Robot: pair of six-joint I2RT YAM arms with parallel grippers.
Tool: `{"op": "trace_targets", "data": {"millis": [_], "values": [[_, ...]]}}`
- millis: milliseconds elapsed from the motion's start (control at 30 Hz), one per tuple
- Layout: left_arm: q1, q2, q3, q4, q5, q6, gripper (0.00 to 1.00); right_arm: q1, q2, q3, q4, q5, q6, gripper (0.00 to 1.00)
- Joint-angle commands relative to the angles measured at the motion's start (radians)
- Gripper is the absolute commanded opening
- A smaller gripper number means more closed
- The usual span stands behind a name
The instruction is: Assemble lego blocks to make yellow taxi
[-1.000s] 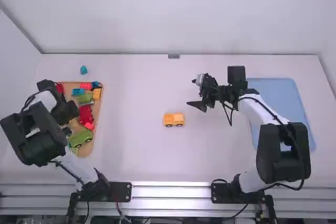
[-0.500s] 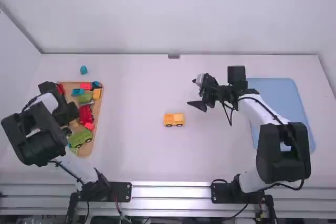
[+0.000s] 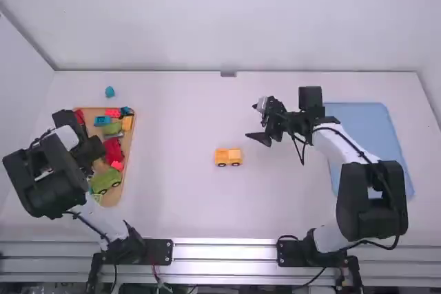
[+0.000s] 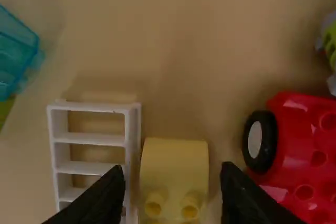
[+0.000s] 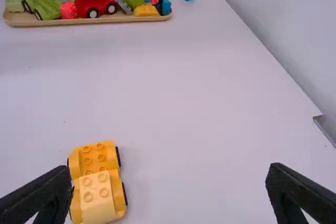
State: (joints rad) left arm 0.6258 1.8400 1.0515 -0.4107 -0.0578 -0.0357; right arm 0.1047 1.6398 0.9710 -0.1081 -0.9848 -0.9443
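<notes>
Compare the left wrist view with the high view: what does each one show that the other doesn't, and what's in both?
Left wrist view: the white ladder-like frame and, beside it, the pale yellow block with two studs.

High view: the yellow wheeled vehicle mid-table, the lone teal block, the light blue tray and the right gripper.

Both: the left gripper, the red wheeled piece and the wooden tray.

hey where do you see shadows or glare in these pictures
High view: glare along the metal rail; left wrist view: soft shadow beside the white ladder, small glints on the red block; right wrist view: faint shadow beside the yellow car.
</notes>
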Motion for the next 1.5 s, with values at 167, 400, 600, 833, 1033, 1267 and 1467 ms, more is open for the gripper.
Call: {"op": "trace_targets", "data": {"millis": [167, 400, 600, 833, 1033, 1267, 1467], "values": [[0.001, 0.011, -0.051, 0.005, 0.016, 0.013, 0.43, 0.001, -0.024, -0.010, 0.000, -0.006, 0.004, 0.98], [-0.006, 0.011, 0.037, -0.056, 0.047, 0.031, 0.47, 0.002, -0.024, -0.010, 0.018, -0.006, 0.004, 0.98], [-0.018, 0.011, 0.060, -0.069, 0.059, 0.032, 0.47, 0.026, -0.024, -0.010, 0.015, 0.022, 0.005, 0.98], [-0.012, 0.011, 0.053, -0.080, 0.068, 0.029, 0.47, 0.067, -0.024, -0.010, 0.019, 0.109, 0.004, 0.98], [-0.016, 0.011, 0.053, -0.108, -0.002, -0.019, 0.46, 0.078, -0.024, -0.010, 0.022, 0.132, 0.004, 0.98], [-0.012, 0.011, 0.042, -0.101, 0.020, -0.020, 0.47, 0.078, -0.024, -0.010, 0.021, 0.126, 0.005, 0.98], [-0.016, 0.011, -0.012, -0.051, 0.024, -0.024, 0.48, 0.078, -0.024, -0.010, 0.019, 0.126, 0.004, 0.98]]}}
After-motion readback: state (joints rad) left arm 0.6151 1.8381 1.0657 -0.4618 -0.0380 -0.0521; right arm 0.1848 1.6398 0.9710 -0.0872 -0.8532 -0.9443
